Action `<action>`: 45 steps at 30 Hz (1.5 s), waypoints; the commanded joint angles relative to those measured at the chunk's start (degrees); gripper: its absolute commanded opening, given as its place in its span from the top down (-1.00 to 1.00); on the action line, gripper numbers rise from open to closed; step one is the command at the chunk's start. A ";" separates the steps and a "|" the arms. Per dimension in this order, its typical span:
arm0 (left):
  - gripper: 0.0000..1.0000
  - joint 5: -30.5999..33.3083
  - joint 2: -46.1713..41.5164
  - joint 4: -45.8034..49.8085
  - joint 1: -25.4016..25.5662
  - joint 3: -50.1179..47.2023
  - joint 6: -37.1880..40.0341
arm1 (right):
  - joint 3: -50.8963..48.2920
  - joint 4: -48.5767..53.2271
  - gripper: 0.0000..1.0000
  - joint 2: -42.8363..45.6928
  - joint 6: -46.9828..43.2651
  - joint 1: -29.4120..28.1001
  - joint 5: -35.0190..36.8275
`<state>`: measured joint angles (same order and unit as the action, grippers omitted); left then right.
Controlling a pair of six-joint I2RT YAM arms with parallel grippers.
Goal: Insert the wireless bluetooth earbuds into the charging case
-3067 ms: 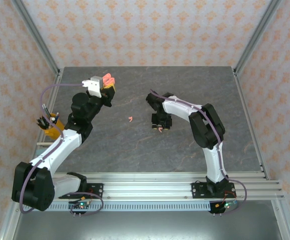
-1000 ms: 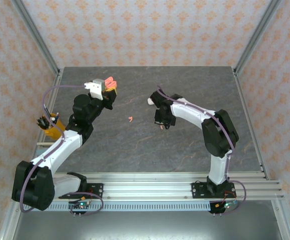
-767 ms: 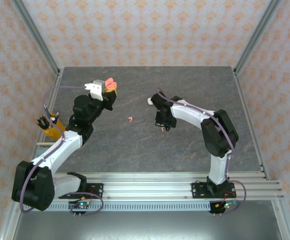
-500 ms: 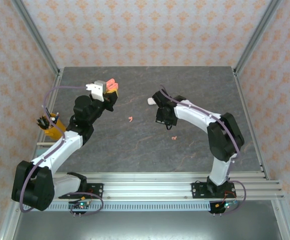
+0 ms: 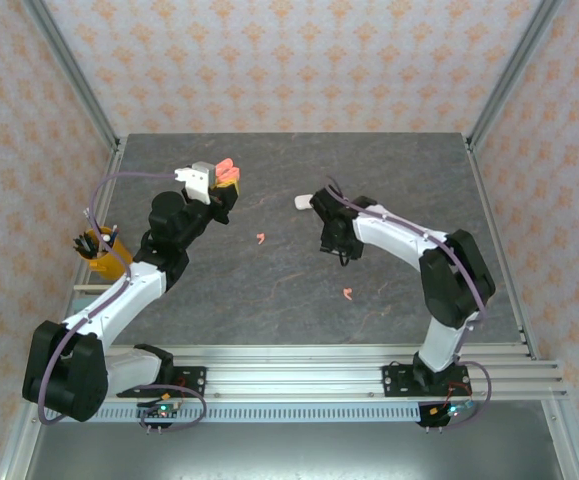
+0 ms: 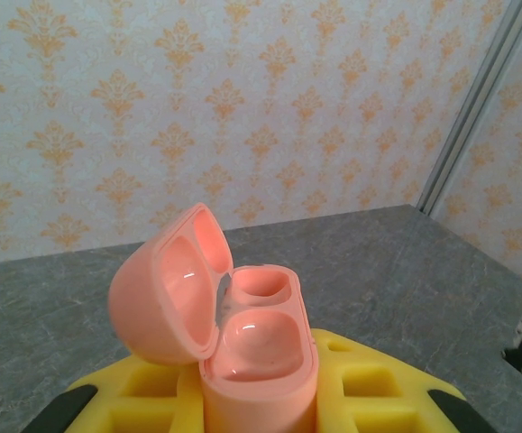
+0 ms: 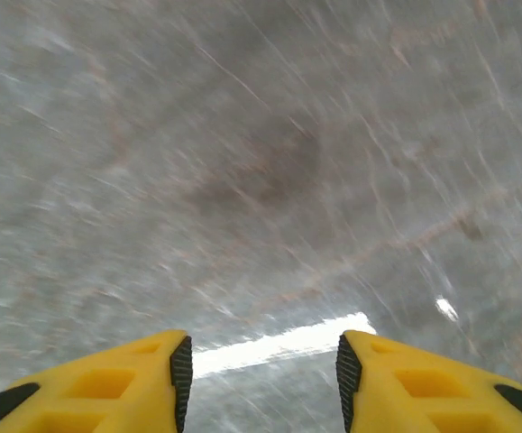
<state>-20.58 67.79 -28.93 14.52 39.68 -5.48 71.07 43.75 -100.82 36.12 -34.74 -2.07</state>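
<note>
Case (image 6: 247, 329) in L gripper (image 5: 223, 184) far left; near earbud (image 5: 348, 293) R of far earbud (image 5: 260, 238).

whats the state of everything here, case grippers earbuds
pink charging case: lid open, both wells look empty
left gripper: shut on pink charging case
right gripper: open, empty
middle pink earbud: lying loose, outside case
near pink earbud: lying loose, outside case
pen cup: upright

light: bright, even | right wrist: motion-blurred | glare streak on table (image 7: 279, 341)
</note>
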 commanded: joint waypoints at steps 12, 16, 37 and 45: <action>1.00 -0.80 0.28 -3.31 1.22 -0.13 0.82 | -18.08 -1.03 -0.24 10.87 -6.85 -0.74 -11.09; 1.00 -0.54 0.14 -3.33 1.55 -0.22 0.82 | -16.40 -0.77 -0.24 8.87 -10.47 -1.55 -9.89; 1.00 0.14 -0.09 -2.93 1.65 -0.48 1.52 | -11.83 0.68 0.09 0.49 -15.63 -1.65 -6.66; 1.00 0.19 0.05 -2.98 1.63 -0.39 1.69 | -12.26 1.54 0.13 0.62 -14.53 -1.65 -7.59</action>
<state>-20.58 67.79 -28.97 15.77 39.68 -4.60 58.74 43.75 -99.02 20.93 -36.40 -11.40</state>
